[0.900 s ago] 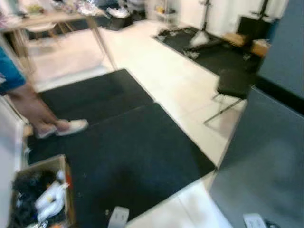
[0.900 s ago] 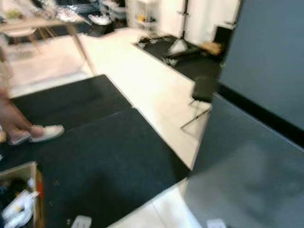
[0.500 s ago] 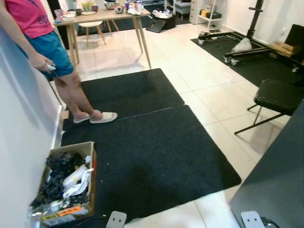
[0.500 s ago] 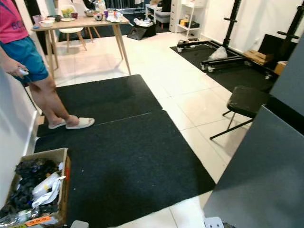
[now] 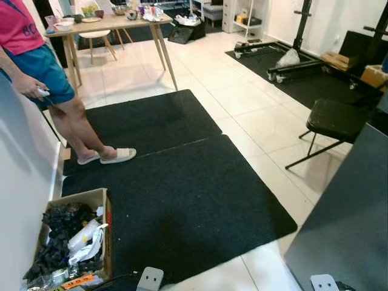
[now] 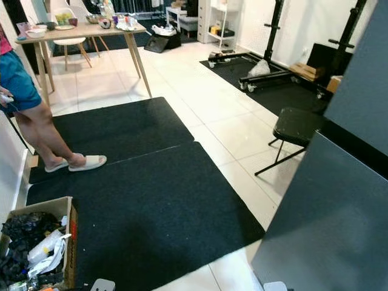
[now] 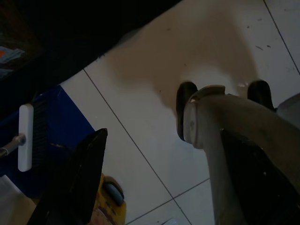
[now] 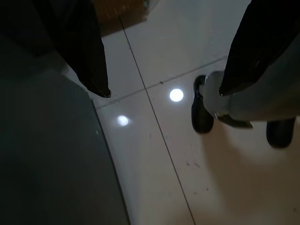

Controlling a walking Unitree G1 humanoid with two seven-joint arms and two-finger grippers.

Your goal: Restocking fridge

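The grey fridge (image 6: 327, 206) fills the right edge of the eye views, its flat side close beside me. A cardboard box (image 5: 107, 230) holding black packets and white bottles stands on the floor at the lower left, against the white wall. Both arms hang low, with silver parts showing at the bottom edge (image 5: 150, 280) (image 5: 321, 284). In the left wrist view my left gripper (image 7: 161, 136) is open over white tiles. My right gripper (image 8: 164, 93) is open too, above tiles next to the grey fridge side (image 8: 51, 154). Neither holds anything.
A person (image 5: 42, 73) in a pink top and blue shorts stands at the left by the wall. Two black mats (image 5: 182, 188) cover the floor ahead. A black stool (image 5: 336, 121) stands right, a wooden table (image 5: 109, 24) behind, gym gear (image 5: 291, 57) far right.
The camera has swung from a blurred view near the fridge toward the room and the picture is sharp now. The person, box and stool have not visibly moved.
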